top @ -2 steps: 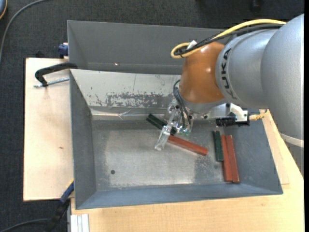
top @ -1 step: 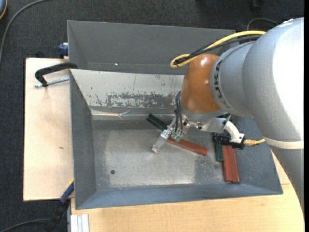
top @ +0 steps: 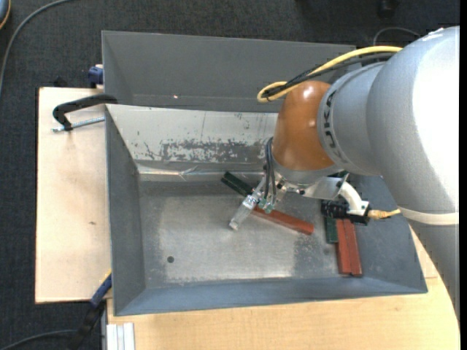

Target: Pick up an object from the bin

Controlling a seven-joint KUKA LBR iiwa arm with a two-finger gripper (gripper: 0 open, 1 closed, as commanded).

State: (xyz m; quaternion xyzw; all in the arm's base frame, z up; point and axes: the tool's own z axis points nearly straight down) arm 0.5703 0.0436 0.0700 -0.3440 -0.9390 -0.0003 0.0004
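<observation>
My gripper (top: 263,201) sits at the upper-left end of the red stick (top: 286,223) — long axis running down-right — whether open or clenched, I cannot tell.

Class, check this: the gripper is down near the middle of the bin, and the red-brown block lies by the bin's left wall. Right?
Not quite. The camera view shows the red-brown block by the right wall, not the left. The gripper is indeed down near the middle of the bin.

Grey arm (top: 408,115), orange wrist cover (top: 298,126), yellow cable (top: 365,52)
</observation>
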